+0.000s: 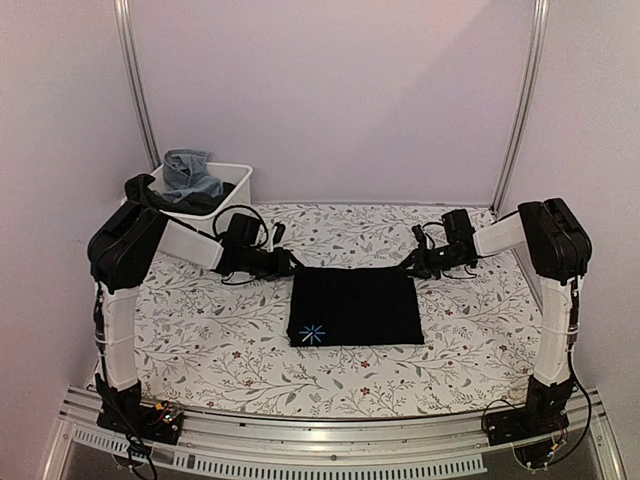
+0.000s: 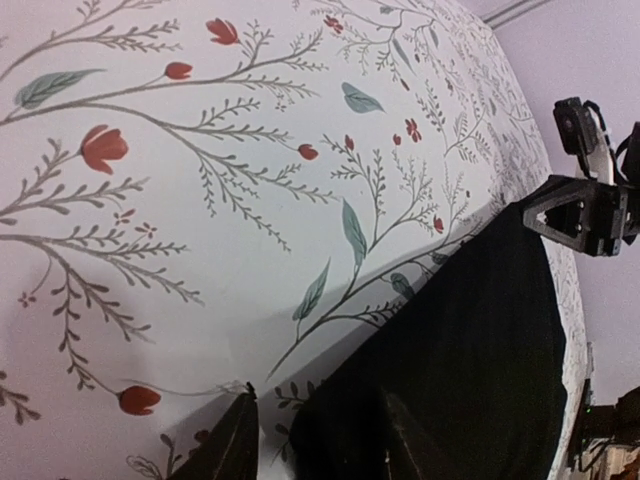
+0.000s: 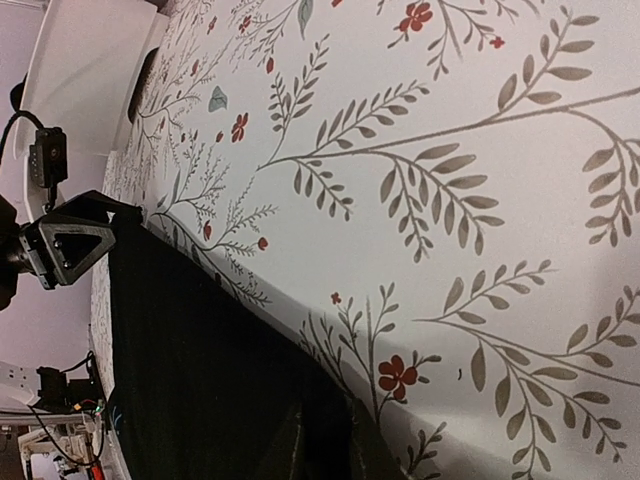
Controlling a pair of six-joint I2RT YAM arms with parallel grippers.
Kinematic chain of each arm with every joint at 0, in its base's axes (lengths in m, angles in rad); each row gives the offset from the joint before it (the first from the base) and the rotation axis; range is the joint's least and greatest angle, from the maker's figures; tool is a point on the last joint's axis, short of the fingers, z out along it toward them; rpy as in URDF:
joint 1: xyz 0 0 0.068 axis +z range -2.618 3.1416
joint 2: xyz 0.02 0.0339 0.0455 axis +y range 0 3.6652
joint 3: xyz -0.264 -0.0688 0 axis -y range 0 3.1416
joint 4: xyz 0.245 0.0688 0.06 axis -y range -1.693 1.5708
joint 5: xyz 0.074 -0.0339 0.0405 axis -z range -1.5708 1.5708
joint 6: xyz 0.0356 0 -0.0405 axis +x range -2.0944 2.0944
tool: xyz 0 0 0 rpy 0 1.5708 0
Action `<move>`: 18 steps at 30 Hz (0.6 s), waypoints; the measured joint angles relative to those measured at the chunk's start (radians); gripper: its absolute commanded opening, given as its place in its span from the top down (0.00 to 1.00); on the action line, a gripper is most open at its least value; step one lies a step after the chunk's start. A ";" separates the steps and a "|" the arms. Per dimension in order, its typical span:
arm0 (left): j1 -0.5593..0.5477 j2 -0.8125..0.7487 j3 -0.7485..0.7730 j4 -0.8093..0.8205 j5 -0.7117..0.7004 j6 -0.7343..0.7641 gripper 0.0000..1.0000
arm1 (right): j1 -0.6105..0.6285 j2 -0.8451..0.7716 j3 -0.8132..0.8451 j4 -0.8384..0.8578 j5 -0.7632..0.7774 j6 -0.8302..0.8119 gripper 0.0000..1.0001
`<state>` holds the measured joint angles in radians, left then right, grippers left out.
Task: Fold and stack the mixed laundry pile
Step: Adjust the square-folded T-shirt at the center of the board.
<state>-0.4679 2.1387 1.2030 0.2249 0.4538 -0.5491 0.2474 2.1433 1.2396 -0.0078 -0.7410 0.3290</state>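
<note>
The floral surface [image 1: 200, 330] lies open along its near strip and on both flanks of the folded black cloth [image 1: 355, 305], which lies flat and low in the middle. At the far left corner the white bin [image 1: 235, 190] blocks the way, with denim jeans [image 1: 190, 172] heaped in it and a dark garment [image 1: 150, 192] draped over its rim. The left tool [image 1: 285, 263] and right tool [image 1: 415, 265] occupy the cloth's two far corners, and the far strip between them is open. Metal poles [image 1: 135, 80] bound the back corners.
</note>
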 measured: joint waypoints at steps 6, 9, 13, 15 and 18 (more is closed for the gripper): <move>0.001 0.001 -0.006 0.049 0.036 -0.008 0.96 | 0.000 -0.003 -0.001 0.000 -0.006 0.012 1.00; 0.001 0.001 -0.021 0.080 0.044 -0.018 1.00 | 0.000 -0.028 -0.014 0.000 -0.005 0.013 1.00; 0.001 -0.002 -0.034 0.101 0.047 -0.021 1.00 | 0.000 -0.085 -0.042 -0.001 -0.001 0.013 1.00; 0.000 -0.011 -0.041 0.107 0.047 -0.021 1.00 | 0.000 -0.117 -0.052 -0.008 0.000 0.012 1.00; 0.000 -0.032 -0.045 0.110 0.047 -0.023 1.00 | 0.000 -0.158 -0.069 -0.013 0.005 0.012 1.00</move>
<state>-0.4683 2.1071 1.1576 0.3347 0.5007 -0.5716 0.2470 1.9850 1.1702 -0.0212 -0.7357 0.3408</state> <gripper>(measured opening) 0.008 0.020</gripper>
